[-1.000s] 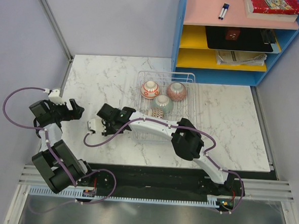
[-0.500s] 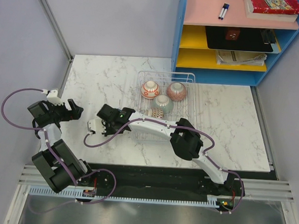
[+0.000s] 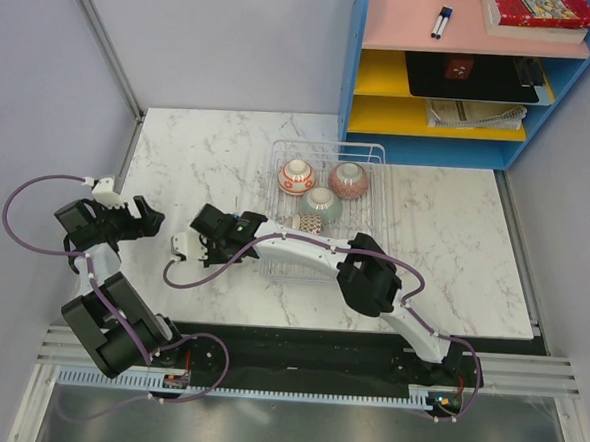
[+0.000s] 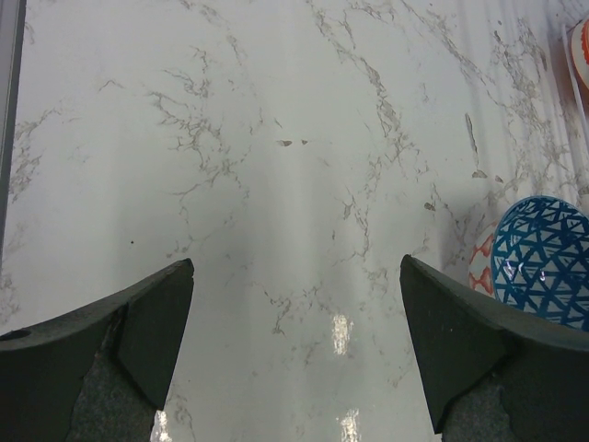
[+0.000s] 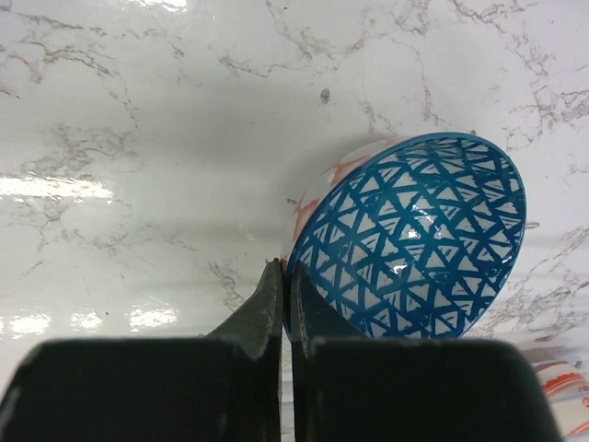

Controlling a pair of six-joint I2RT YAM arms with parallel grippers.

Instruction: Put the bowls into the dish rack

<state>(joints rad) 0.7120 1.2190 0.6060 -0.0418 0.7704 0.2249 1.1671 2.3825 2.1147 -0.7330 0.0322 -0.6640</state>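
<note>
Right end effector (image 5: 283,274) pinches the rim of the tilted blue-latticed bowl (image 5: 409,235), centre-right of the wrist frame, over the worktop (image 5: 138,110); left end effector (image 4: 294,267) gapes wide; dish rack (image 3: 377,158), mid-frame overhead, holds a pale green bowl (image 3: 320,205).

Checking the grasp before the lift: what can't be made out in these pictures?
- Right wrist: the right pincer is shut on the rim of the blue bowl, but whether the bowl is off the table cannot be told; its underside is hidden.
- Top: the bowl cannot be picked out under the right arm, which also covers the rack's near end.
- Left wrist: the frame's edge and the open left pincer's finger cut the bowl off.
</note>
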